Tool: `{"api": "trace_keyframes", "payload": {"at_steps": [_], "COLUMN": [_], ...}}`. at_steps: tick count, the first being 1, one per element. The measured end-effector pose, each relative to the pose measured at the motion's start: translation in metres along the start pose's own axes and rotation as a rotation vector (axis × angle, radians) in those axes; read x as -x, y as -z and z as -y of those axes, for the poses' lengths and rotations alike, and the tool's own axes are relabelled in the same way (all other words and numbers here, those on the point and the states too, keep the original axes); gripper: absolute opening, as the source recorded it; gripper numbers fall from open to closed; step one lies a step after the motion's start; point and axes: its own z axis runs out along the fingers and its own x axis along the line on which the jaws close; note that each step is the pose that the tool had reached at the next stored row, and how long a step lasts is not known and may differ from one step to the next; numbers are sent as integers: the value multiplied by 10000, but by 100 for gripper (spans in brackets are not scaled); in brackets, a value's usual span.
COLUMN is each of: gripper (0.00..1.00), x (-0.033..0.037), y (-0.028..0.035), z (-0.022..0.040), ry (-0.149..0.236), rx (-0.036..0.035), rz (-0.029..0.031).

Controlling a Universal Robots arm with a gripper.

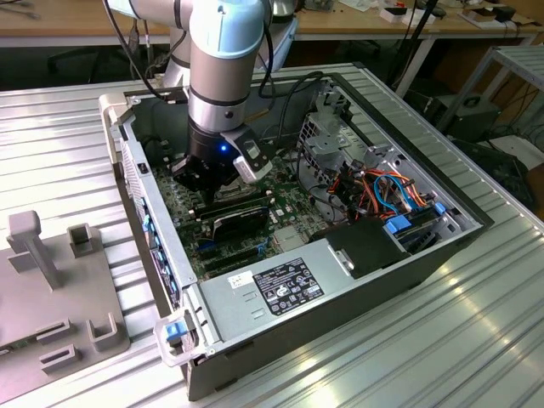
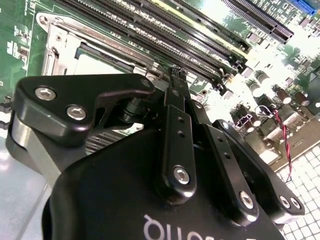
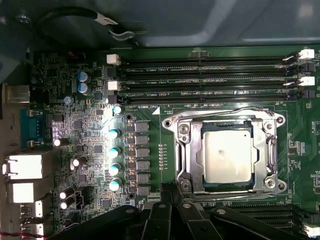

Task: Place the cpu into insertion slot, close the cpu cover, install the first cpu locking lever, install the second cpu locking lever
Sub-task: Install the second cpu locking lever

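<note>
A ribbed metal worktable (image 1: 442, 323) carried an open computer case (image 1: 195, 340) lying on its side, with a grey plastic fixture (image 1: 59, 280) on the exterior view's left and workbenches in the background. The arm (image 1: 223, 59) reached down into the case, its gripper (image 1: 208, 174) low over the green motherboard (image 3: 150, 165), near the black card (image 1: 238, 217).

In the first wrist view the cpu (image 3: 226, 155) lay flat in the insertion slot (image 3: 192, 187), its silvery top exposed. The cpu cover (image 3: 186, 150) lay down around the chip, framing it. Thin wire levers ran along the socket edges; whether they were latched could not be determined.

In the second wrist view the gripper's black fingers (image 2: 175, 80) were drawn together to a narrow tip with nothing held, poised just beside the socket edge and the long memory slots (image 2: 165, 35). Contact with the board could not be confirmed.
</note>
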Motion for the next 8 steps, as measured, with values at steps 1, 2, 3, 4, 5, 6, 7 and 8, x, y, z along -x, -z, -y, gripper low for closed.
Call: {"api": "trace_keyframes", "payload": {"at_steps": [1, 2, 3, 4, 5, 6, 7, 8], "gripper": [11, 11, 11, 11, 11, 11, 11, 11], "x": [-2, -4, -6, -6, -7, -6, -5, -5], "y": [-2, -5, -17, -25, -29, -29, -30, -30], "z": [0, 1, 1, 0, 0, 3, 11, 21], "ry": [55, 119, 199, 227, 254, 269, 272, 272], "rx": [4, 12, 34, 47, 59, 63, 65, 66], "rz": [-2, -3, -7, -7, -8, -9, -8, -8]}}
